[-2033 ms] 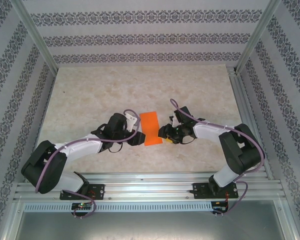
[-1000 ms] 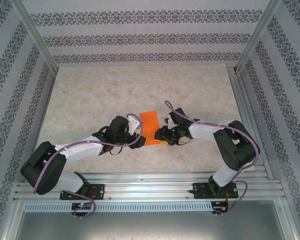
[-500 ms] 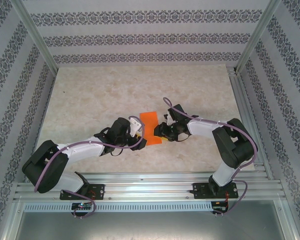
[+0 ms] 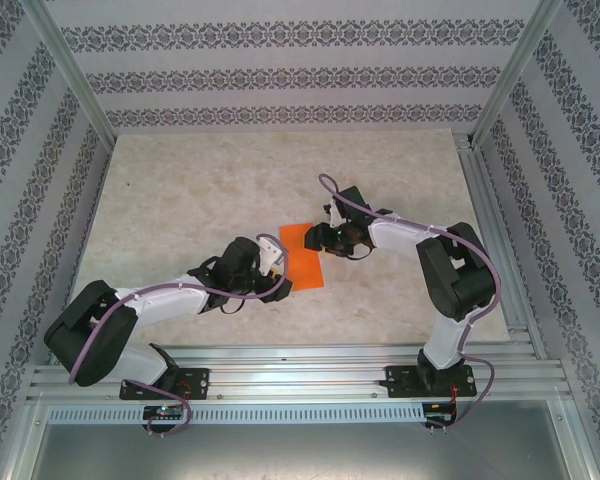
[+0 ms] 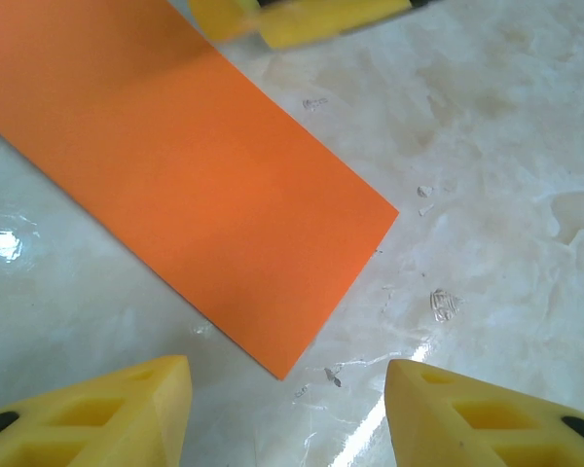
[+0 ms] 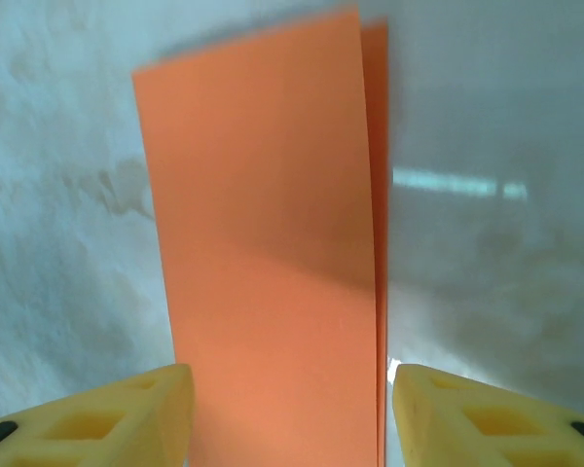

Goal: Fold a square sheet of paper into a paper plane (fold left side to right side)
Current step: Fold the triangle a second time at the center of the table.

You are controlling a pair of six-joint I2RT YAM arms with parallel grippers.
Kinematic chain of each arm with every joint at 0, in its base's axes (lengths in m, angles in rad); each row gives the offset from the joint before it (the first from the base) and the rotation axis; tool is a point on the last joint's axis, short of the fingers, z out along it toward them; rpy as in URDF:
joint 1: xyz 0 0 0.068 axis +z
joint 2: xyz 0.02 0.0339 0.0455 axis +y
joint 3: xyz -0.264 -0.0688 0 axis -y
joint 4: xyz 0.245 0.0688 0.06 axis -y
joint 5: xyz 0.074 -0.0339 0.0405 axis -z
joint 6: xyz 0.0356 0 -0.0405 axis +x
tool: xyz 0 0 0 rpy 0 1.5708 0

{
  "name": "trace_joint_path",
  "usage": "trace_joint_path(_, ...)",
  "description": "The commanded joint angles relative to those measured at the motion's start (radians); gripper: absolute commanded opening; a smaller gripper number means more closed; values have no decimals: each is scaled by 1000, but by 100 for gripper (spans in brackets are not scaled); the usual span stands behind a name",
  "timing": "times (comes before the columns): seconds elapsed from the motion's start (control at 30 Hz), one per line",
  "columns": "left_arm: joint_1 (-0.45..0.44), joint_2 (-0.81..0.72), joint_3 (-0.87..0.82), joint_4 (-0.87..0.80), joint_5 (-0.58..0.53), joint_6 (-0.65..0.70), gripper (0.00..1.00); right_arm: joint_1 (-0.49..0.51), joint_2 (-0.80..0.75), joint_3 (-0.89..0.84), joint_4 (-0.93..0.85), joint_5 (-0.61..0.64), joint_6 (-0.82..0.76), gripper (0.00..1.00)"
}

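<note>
Folded orange sheet (image 4: 302, 257) flat on table (image 4: 180, 190) btwn L gripper (image 5: 284, 379) & R gripper (image 6: 290, 384), both wide

Your paper (image 4: 302, 256) is plain bright orange, on a mottled beige surface (image 4: 180, 190). The fingers (image 5: 107, 413) are yellow.
</note>
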Motion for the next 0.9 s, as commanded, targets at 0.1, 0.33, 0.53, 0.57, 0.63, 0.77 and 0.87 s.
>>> trace_joint_path(0.1,-13,-31,-23,59,-23,-2,56,-27,134,166,69,-15,-125,57)
trace_joint_path(0.33,-14,-41,-21,47,-29,0,56,-35,239,295,35,-23,-147,57)
trace_joint_path(0.53,-13,-45,-21,41,-36,4,56,-36,251,290,20,-30,-150,58)
trace_joint_path(0.57,-13,-44,-19,39,-36,4,56,-37,251,287,19,-24,-152,58)
trace_joint_path(0.63,-14,-43,-17,36,-35,6,56,-40,247,280,21,-5,-156,59)
trace_joint_path(0.77,-13,-42,-16,33,-36,7,56,-51,244,281,32,6,-154,62)
trace_joint_path(0.87,-13,-40,-15,34,-35,7,56,-51,254,292,26,2,-156,63)
